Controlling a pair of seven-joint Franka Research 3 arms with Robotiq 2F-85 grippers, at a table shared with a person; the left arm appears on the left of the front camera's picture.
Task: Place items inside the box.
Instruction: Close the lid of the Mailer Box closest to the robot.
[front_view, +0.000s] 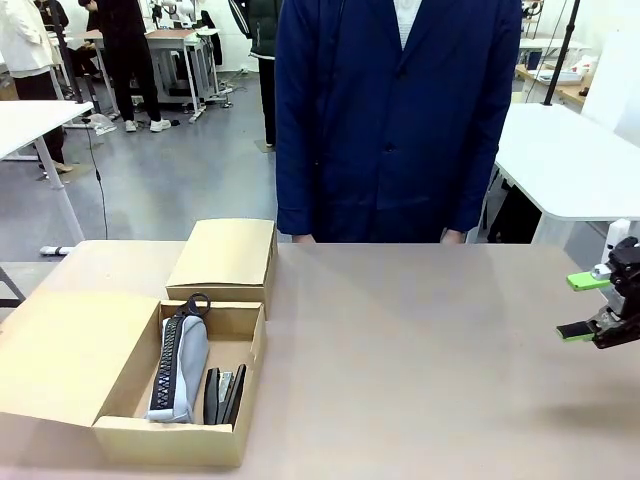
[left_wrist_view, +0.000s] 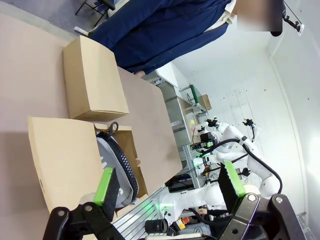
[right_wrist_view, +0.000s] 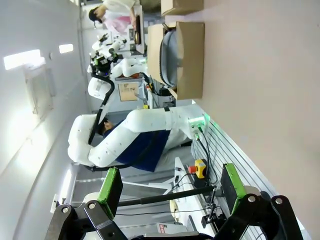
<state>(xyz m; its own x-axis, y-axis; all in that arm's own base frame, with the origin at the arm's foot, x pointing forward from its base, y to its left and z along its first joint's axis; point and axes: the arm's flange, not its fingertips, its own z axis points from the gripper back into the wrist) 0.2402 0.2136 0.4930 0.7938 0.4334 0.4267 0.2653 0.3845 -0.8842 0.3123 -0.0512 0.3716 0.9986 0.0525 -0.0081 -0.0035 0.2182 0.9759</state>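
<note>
- So far, the open box (front_view: 110, 432) at the tabletop's (front_view: 420, 350) left already holds a grey pencil case (front_view: 182, 365) with a black stapler (front_view: 224, 395) just beside it, toward the box's right wall.
- Behind the box, touching its back edge, sits a closed second carton (front_view: 224, 255).
- Right of the box the tabletop lies bare; remaining items cannot be seen.
- The left gripper (left_wrist_view: 170, 186) hovers away from the box, fingers spread, empty.
- Well right of the box, the right gripper (front_view: 585, 306) hangs open and empty, so the next item likely awaits the person (front_view: 398, 120).
</note>
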